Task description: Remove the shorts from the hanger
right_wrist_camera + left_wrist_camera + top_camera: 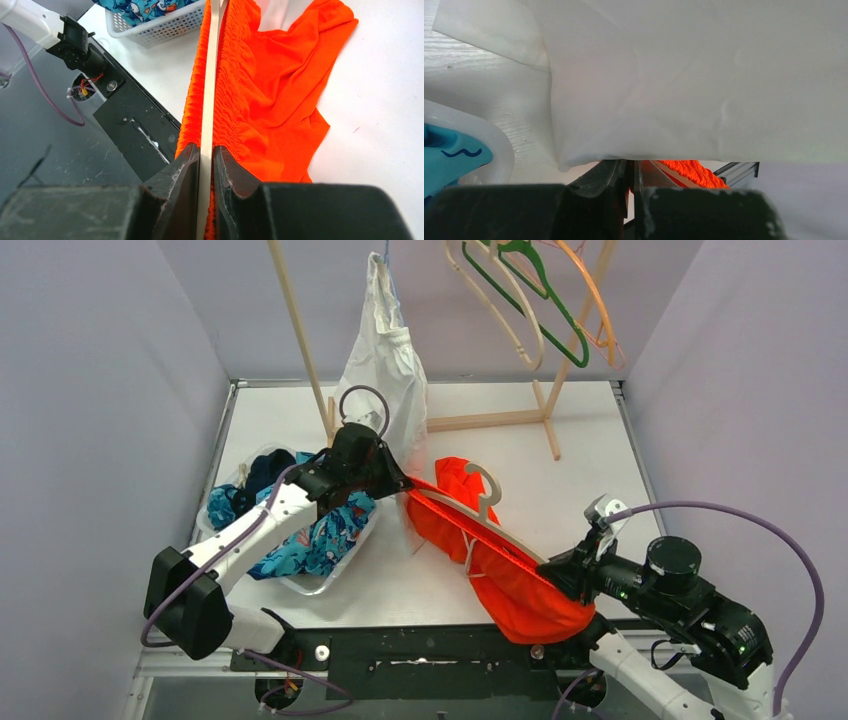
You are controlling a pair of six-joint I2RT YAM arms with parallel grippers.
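Bright orange shorts [520,590] hang on a cream hanger [487,502] that lies slanted across the middle of the table. My left gripper [405,483] is shut at the upper left end; a sliver of the orange waistband [689,172] shows between its jaws [631,162]. My right gripper [562,572] is at the lower right end. It is shut on the hanger bar [210,75], with the gathered waistband of the shorts [280,75] on both sides of the bar. The right gripper [206,147] pinches the bar edge-on.
A white basket [300,585] at the left holds blue patterned and teal shorts [449,155]. A white bag [385,360] hangs from the wooden rack [545,415] just behind my left gripper. Empty hangers [530,300] hang at the back right. The table's near edge [130,125] lies under the shorts.
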